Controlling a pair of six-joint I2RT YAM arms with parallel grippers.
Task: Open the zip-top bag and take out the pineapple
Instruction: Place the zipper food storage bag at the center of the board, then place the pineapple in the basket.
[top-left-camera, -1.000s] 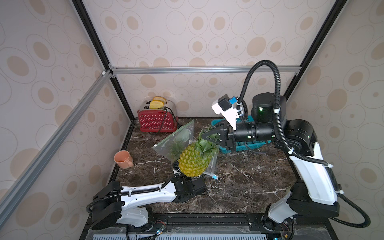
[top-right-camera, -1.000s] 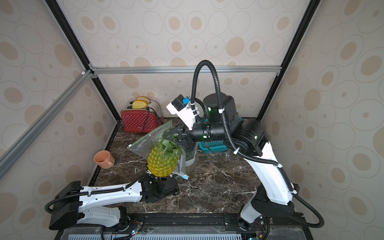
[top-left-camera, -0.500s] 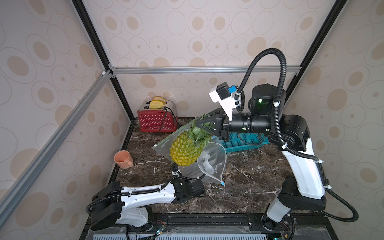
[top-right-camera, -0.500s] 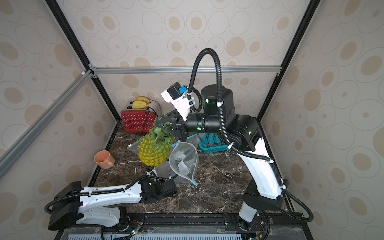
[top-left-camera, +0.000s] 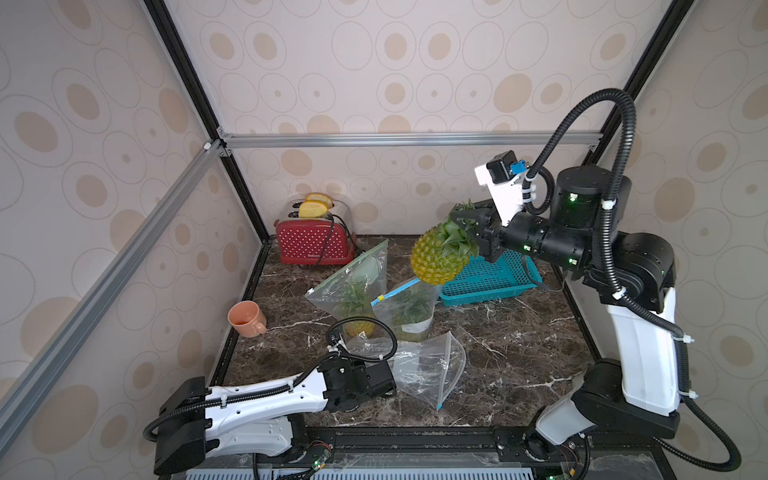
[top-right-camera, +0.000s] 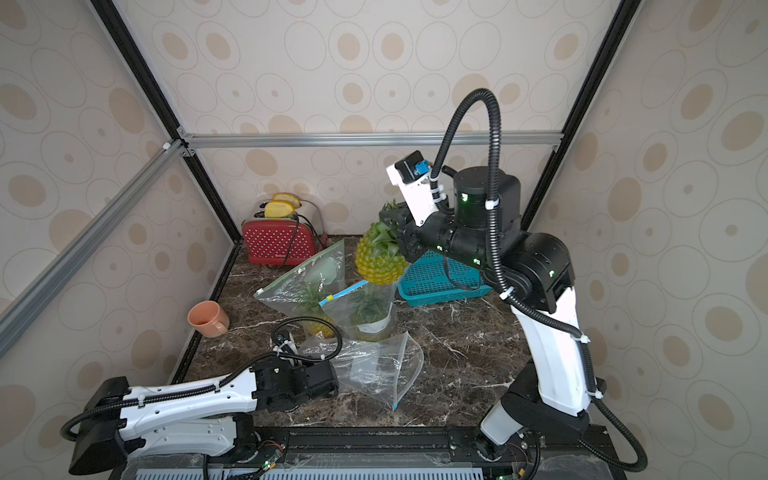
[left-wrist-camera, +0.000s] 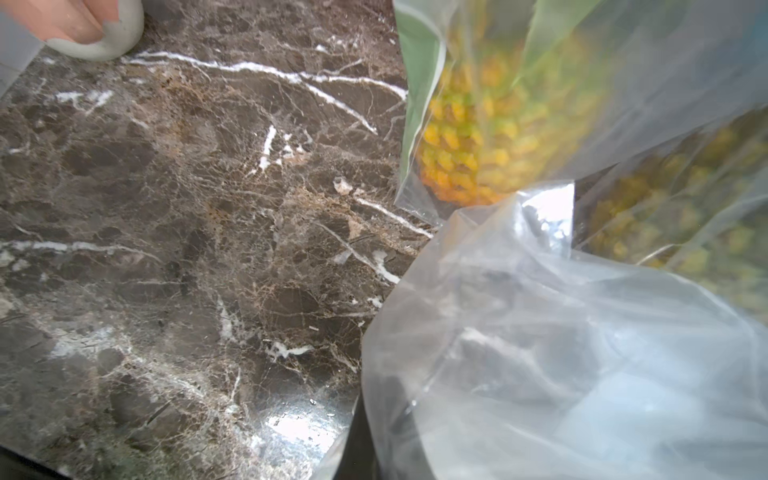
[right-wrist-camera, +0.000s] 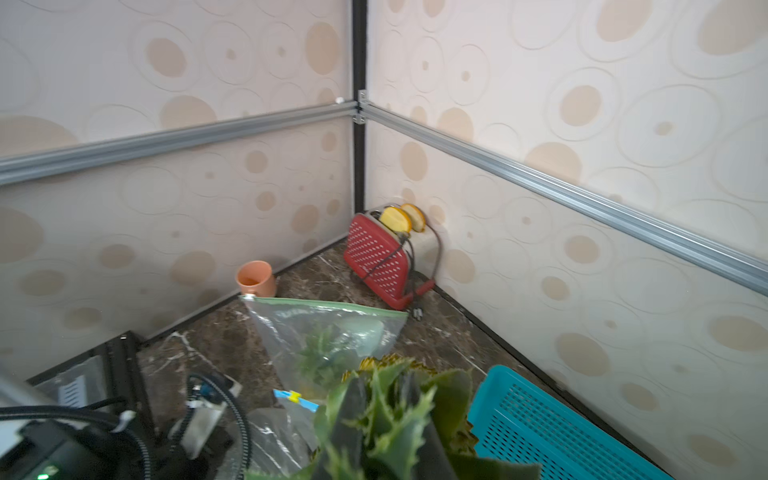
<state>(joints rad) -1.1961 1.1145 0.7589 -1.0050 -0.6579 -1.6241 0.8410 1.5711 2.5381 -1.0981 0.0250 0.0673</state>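
The right claw (top-left-camera: 467, 232) is clamped on the leafy crown of the pineapple (top-left-camera: 435, 261), which hangs in the air just beside the teal basket (top-left-camera: 492, 283), clear of the counter (top-left-camera: 523, 353). The left claw (top-left-camera: 390, 380) is closed on an edge of the empty zip-top bag (top-left-camera: 430, 370), which lies slack on the counter, well apart from the teal basket on the robot's side

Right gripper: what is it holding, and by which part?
The right gripper holds the pineapple by its leafy crown, in mid-air.
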